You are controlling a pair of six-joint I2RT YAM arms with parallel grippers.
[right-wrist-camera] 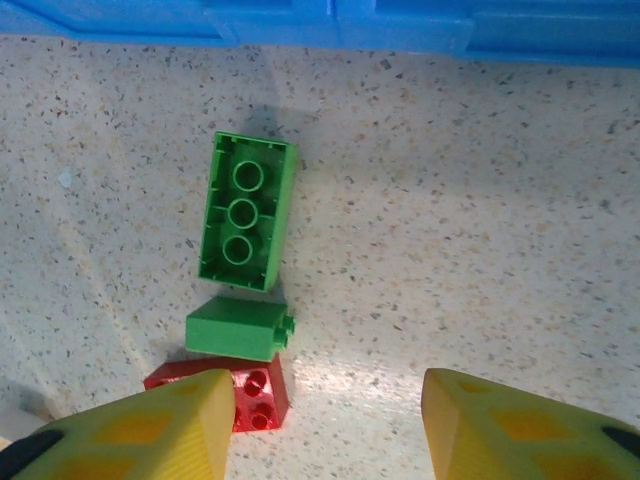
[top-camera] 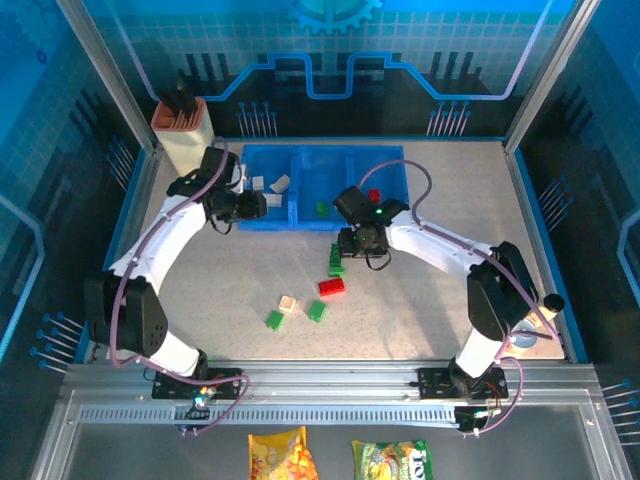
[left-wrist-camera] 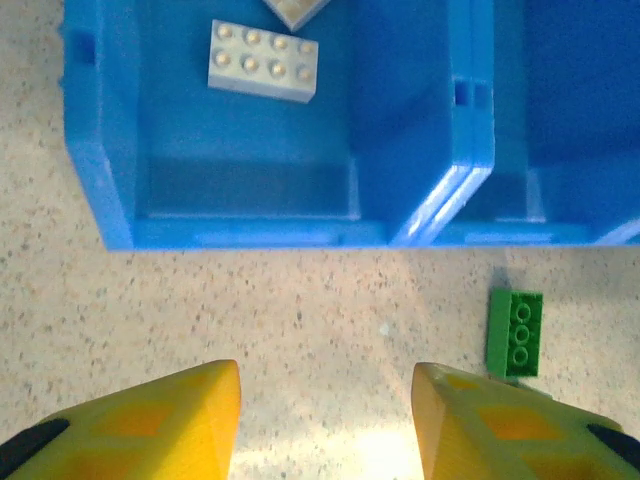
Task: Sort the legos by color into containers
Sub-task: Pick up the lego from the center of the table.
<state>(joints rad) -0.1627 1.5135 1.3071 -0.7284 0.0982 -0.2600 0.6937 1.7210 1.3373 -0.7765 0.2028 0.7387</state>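
The tray [top-camera: 385,165] stands at the middle of the far edge of the surface [top-camera: 440,300], with three compartments side by side. In the left compartment lie the white bricks [top-camera: 280,182], in the middle one a green brick [top-camera: 322,209], and in the right one a red brick [top-camera: 374,195]. A beige holder [top-camera: 185,135] stands at the far left corner.

The right pincer [right-wrist-camera: 327,390] hangs over the surface just before the near wall of the tray, in front of the middle compartment. Its fingers are moderately apart and hold nothing. Ahead of them lies a long green brick [right-wrist-camera: 245,212], underside up. Just beside it, a small green brick [right-wrist-camera: 238,330] lies on its side. A loose red brick [right-wrist-camera: 258,392] sits close against the small one and is partly hidden by the left finger.

The left pincer [left-wrist-camera: 325,385] hangs over bare surface before the near wall of the left compartment. Its fingers are also moderately apart, with nothing between them. One white brick lies studs up in that compartment. The long green brick lies on the surface to the right of this pincer, apart from the tray.

Toward the middle of the surface, well apart from the tray, lie a cream brick [top-camera: 288,304] and two more green bricks [top-camera: 316,310], near each other.
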